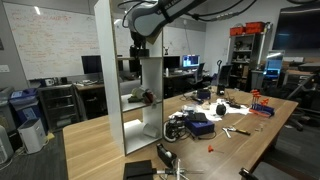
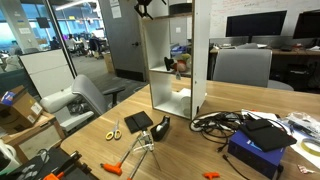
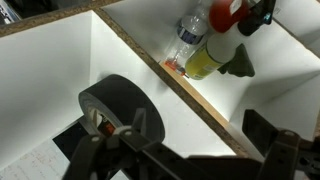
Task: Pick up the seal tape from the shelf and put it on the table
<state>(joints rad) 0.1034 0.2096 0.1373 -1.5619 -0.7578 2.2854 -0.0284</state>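
Observation:
In the wrist view the seal tape (image 3: 118, 103), a black roll lying flat, sits inside a white compartment of the shelf (image 3: 60, 70). My gripper (image 3: 198, 128) is open; its left finger is just in front of the roll and its right finger is far to the right, past the wooden-edged divider (image 3: 190, 90). The roll is not between the fingers. In both exterior views the arm reaches the gripper (image 1: 139, 55) (image 2: 148, 8) into the top of the tall white shelf (image 1: 110, 70) (image 2: 200, 50), which stands on the light-wood table (image 1: 100, 145) (image 2: 190, 160). The roll is hidden there.
Beyond the divider are a clear bottle (image 3: 186, 40), a yellow-green item (image 3: 208, 60) and a red-and-dark item (image 3: 232, 14). A lower compartment holds small items (image 1: 145, 97) (image 2: 172, 63). Cables, a blue box (image 2: 262, 145), scissors (image 2: 113, 131) and tools lie on the table.

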